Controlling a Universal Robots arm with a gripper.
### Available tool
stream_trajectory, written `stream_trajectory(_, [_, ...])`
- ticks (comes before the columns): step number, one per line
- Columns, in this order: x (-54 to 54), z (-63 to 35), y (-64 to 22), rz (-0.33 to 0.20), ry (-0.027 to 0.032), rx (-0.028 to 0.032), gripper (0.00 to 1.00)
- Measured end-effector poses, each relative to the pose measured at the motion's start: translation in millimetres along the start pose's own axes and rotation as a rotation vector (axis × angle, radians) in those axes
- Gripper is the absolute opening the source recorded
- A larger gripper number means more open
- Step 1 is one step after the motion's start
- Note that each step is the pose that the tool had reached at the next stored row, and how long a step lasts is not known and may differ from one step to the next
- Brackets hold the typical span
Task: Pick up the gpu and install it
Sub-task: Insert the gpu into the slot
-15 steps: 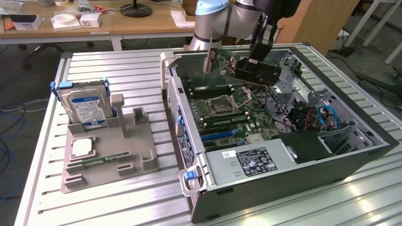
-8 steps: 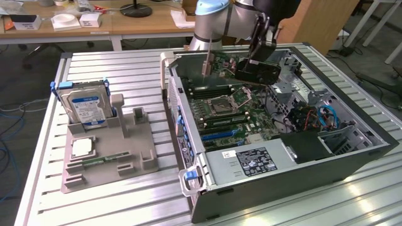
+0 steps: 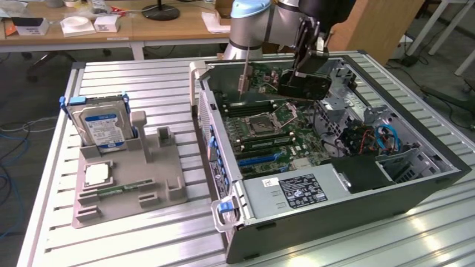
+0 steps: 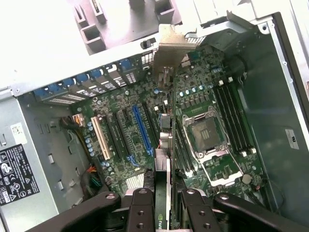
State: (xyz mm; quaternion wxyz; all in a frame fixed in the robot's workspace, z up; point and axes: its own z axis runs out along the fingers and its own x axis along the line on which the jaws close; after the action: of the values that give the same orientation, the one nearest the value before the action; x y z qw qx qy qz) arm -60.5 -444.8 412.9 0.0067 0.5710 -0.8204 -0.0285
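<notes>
My gripper (image 4: 164, 209) is shut on the gpu (image 4: 170, 50), a thin dark card seen edge-on, with its silver bracket sticking out ahead of the fingers (image 4: 141, 208). In the exterior view the gripper (image 3: 301, 84) hangs over the far end of the open computer case (image 3: 222, 139), and the gpu bracket (image 3: 243, 77) points down near the case's rear wall. The card is held above the green motherboard (image 4: 120, 104), apart from it. It hangs beside the long blue expansion slot (image 4: 143, 129), running about parallel to it.
Inside the case are a CPU socket (image 4: 207, 136), a power supply (image 3: 295, 190), and blue and orange cables (image 3: 386, 139). On the exterior view's left, a grey holder (image 3: 141, 183) carries a blue-labelled hard drive (image 3: 104, 127), a processor chip (image 3: 97, 174) and a memory stick (image 3: 119, 189).
</notes>
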Motion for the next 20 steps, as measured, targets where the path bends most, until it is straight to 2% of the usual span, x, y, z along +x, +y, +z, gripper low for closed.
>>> stream_trajectory(3, [0.1,2.5,-0.2,-0.001,0.0027,0.0008,0.26])
stream_trajectory(9, [0.3,11.4,-1.0,-0.008,0.0034,0.0009,0.26])
stream_trajectory(20, [0.6,19.7,-1.6,-0.204,0.0137,-0.0029,0.26])
